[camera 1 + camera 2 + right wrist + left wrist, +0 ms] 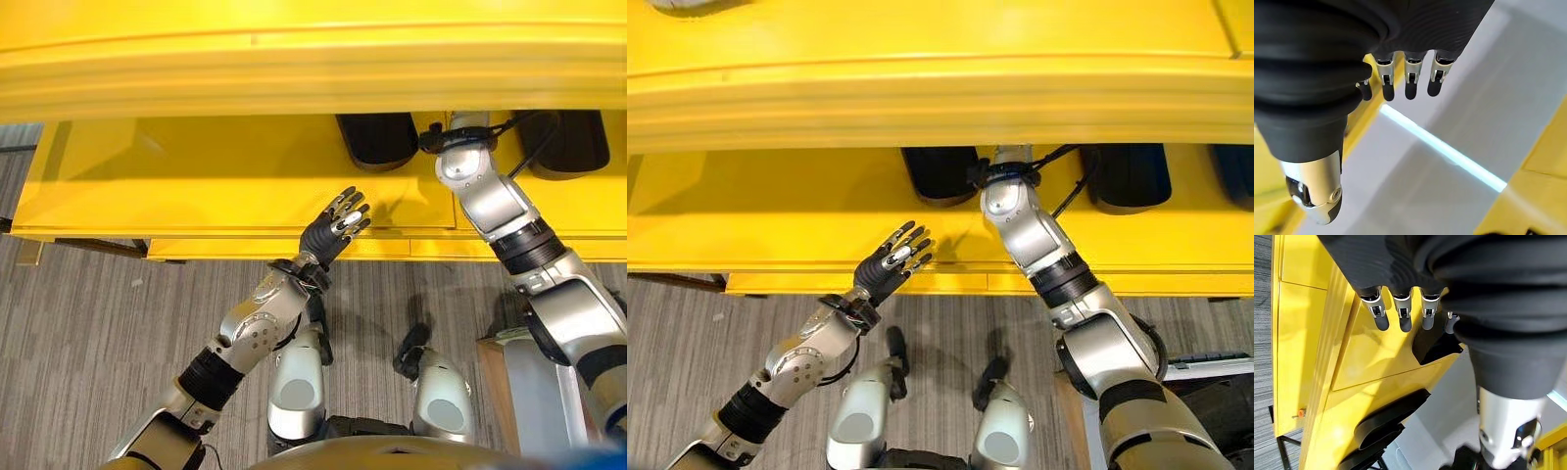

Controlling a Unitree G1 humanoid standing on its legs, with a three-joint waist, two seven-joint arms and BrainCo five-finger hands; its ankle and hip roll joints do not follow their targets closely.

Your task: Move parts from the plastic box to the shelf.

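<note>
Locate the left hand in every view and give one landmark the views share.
Left eye view: left hand at centre, fingers spread over the yellow shelf.
Right eye view: left of centre, at the shelf's front edge.
Left wrist view: along the top.
Right wrist view: cannot tell.
Landmark: the shelf.

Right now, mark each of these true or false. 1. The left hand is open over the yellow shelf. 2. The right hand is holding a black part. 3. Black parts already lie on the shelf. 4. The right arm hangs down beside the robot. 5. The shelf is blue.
1. True. The left hand has its fingers spread and holds nothing, above the front edge of the yellow shelf.
2. False. The right hand has straight fingers and holds nothing.
3. True. Black parts lie on the shelf at the back.
4. False. The right arm reaches in between the shelf's levels, next to the black parts.
5. False. The shelf is yellow.
</note>
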